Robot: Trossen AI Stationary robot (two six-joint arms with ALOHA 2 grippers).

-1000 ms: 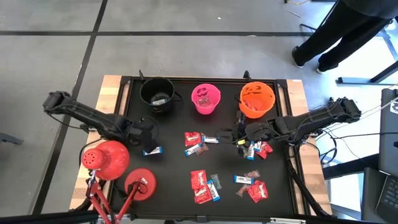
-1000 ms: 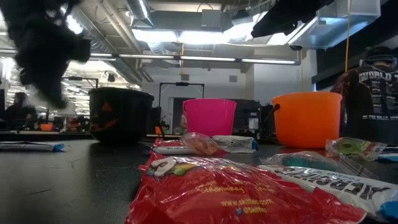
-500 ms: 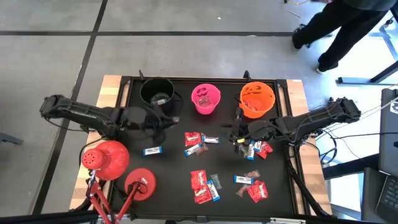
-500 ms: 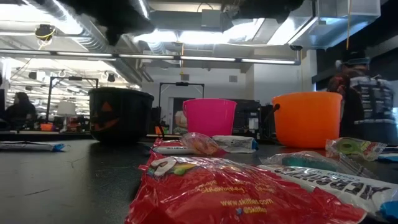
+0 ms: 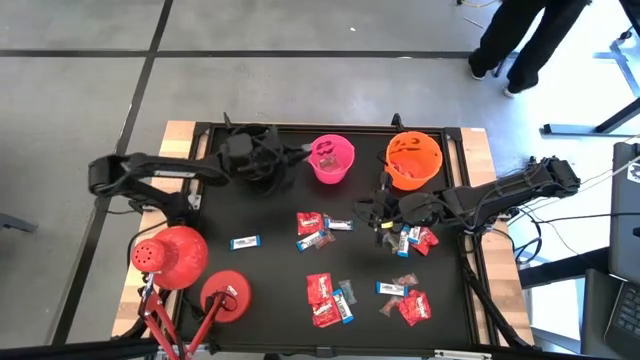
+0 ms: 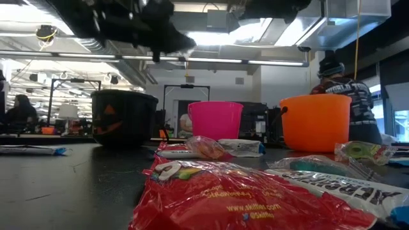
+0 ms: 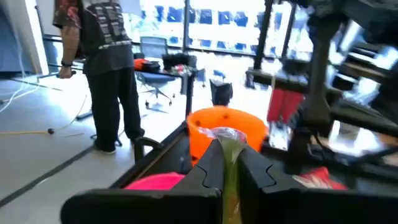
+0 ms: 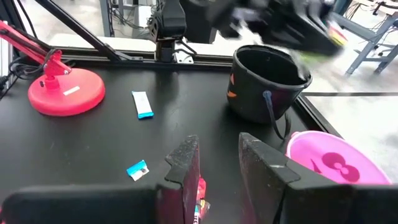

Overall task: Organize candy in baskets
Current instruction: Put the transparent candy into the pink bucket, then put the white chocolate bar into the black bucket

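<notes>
High view: left gripper up at eleven o'clock, above the black bucket, pinched shut on a thin, crinkly green sweet, likely held high for dropping in.
Smooth round pink bucket and orange bucket lined up at twelve; shiny flat candy loose toward five; right gripper low at three, fingers apart, gripping nothing.

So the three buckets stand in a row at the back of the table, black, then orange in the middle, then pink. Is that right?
Not quite. The high view shows the pink bucket in the middle and the orange bucket at the end, on the right arm's side. The black bucket is at the other end, and all three do stand in a row at the back of the table.
</notes>
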